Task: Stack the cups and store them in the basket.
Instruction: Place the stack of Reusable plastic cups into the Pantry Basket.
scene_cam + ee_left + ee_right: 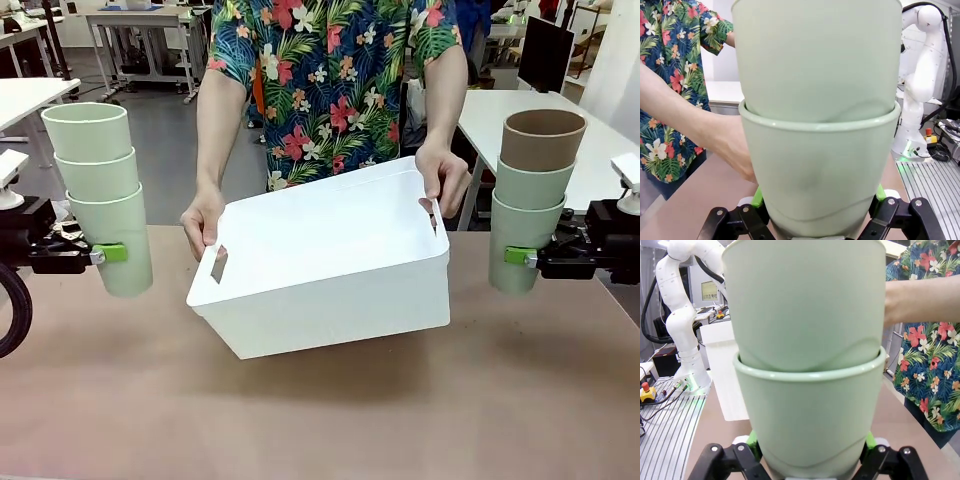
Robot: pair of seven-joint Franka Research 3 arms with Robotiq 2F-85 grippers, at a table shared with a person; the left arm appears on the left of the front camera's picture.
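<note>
Gripper on the left arm [111,253] clamped on the bottom cup of the left stack [112,210], three mint green cups nested upright; right gripper [522,257] pinching the lowest cup of the right stack [530,205], two green with a brown cup [541,139] on top. Both stacks raised above the table, one on either side of the basket.

Largest, the basket [330,317]: white, thin-walled, held tilted above the table [320,430] in both of the person's hands [204,218] [442,178], at the slotted short ends. Probably light for its bulk, yet awkward and inclined to flex; best taken by the handle slots or the rolled rim at both ends, and better set flat before loading.

Next, the stacks: tall, likely light, top-heavy over so low a grip. Loose nesting likely to let upper cups rock or slide out if tipped fast. Best held as now, pads on opposite sides of the bottom cup.

Smallest, the single cup: matte plastic, fairly stiff, hardly fragile, perhaps a little slick; tapered wall apt to slip down through a weak pinch, or dent under a hard one.
</note>
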